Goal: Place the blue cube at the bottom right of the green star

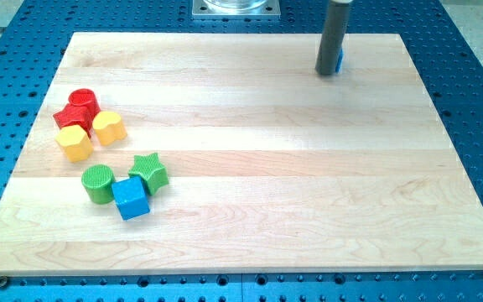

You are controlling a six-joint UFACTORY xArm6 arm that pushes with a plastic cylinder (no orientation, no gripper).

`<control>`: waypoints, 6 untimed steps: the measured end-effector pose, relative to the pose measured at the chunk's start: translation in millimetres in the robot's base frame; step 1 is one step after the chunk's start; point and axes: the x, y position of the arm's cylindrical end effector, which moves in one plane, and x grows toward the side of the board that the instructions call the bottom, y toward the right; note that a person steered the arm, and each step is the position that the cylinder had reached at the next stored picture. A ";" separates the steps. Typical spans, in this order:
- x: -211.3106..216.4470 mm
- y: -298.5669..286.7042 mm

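Note:
The blue cube (131, 199) lies at the view's lower left of the wooden board, just below and slightly left of the green star (149, 172), touching it. My tip (327, 72) is far away near the view's top right, a dark grey rod standing on the board. A small blue block (340, 59) shows just behind the rod, mostly hidden by it.
A green cylinder (98, 183) sits left of the blue cube. A red block (77, 108), a yellow heart-like block (108, 127) and a yellow block (75, 143) cluster at the view's left. The board's edge (241, 270) runs along the bottom.

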 end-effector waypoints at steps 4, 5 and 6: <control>295.1 -181.3; 319.0 -304.6; 283.6 -323.0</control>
